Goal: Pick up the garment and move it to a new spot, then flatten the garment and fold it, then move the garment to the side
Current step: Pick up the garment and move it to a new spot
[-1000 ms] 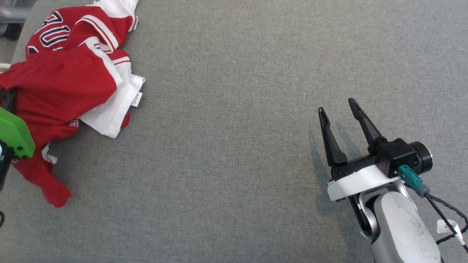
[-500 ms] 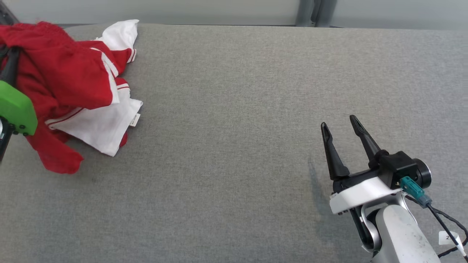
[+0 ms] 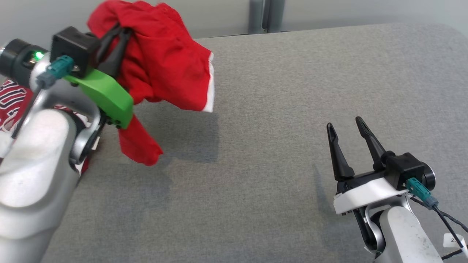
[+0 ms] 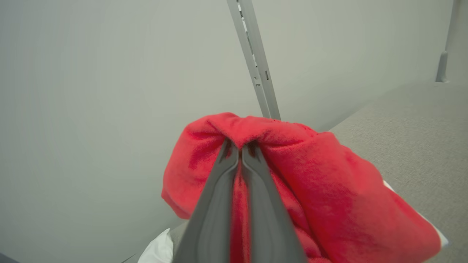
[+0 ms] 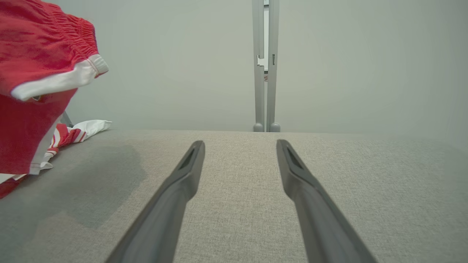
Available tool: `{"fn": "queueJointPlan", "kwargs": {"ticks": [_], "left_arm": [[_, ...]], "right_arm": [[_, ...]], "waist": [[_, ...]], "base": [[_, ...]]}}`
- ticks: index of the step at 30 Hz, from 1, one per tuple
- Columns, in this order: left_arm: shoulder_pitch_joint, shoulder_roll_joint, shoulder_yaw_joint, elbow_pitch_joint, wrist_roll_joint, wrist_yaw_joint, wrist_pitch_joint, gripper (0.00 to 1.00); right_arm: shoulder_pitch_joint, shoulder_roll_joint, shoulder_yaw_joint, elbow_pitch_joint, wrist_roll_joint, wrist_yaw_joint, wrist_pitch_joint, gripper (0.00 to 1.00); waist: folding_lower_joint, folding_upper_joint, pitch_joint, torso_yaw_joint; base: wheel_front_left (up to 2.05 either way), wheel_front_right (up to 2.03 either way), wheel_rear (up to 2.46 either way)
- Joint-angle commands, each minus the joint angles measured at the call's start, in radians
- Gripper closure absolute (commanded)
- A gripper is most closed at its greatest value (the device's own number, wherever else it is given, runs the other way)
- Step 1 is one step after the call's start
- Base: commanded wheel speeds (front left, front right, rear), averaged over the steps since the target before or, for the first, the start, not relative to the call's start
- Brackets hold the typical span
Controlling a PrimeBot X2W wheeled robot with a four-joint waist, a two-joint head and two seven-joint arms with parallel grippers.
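Since a second earlier, left gripper had risen with the red cloth garment with white trim. The garment had lain heaped on the surface and now hung bunched in the air. Head camera had tilted up too, bringing wall into the top of its view.

Nearest, lower right: right gripper, two dark fingers spread wide with nothing between them, well above the grey woven fabric surface. Lower left: pale left forearm, with a green plastic bracket at the wrist.

Middle ground: surface was flat, fine-woven, even grey, with a soft shadow under the hanging cloth. Left gripper's fingers were pressed together, pinching a fold near the red garment's top, and cloth draped down both sides of them. Could not tell whether the lowest red tail touched the surface.

Left edge, behind the forearm: a second red-and-white piece of clothing with dark lettering lay on the surface.

Far: rounded back edge of the surface, then a plain pale grey wall with a grey metal upright post standing at that edge.
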Motion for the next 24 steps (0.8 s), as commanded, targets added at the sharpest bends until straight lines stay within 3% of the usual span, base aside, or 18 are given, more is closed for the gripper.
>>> {"fn": "queueJointPlan", "kwargs": {"ticks": [1,9,15,24], "left_arm": [[-0.003,-0.01,-0.007,0.001,0.009,0.006,-0.001,1.0],[0.033,-0.142,-0.138,0.124,0.044,-0.012,-0.053,1.0],[0.023,-0.246,-0.2,0.34,0.069,-0.007,-0.134,1.0],[0.042,-0.373,-0.244,0.587,0.04,-0.026,-0.24,1.0]], "right_arm": [[-0.006,-0.003,0.0,-0.003,0.006,0.0,-0.004,0.0],[-0.013,-0.003,-0.013,-0.014,0.018,0.0,-0.004,0.0],[-0.022,-0.002,-0.011,-0.023,0.031,0.0,-0.004,0.0],[-0.015,-0.002,-0.005,-0.026,0.037,0.0,-0.004,0.0]], "waist": [[0.0,-0.0001,0.009,-0.051],[0.0,-0.0001,0.06,-0.159],[0.0,-0.0001,0.106,-0.229],[0.0,-0.0001,0.118,-0.265]], "base": [[0.0,0.0,0.0],[0.0,0.0,0.0],[0.0,0.0,0.0],[0.0,0.0,0.0]]}}
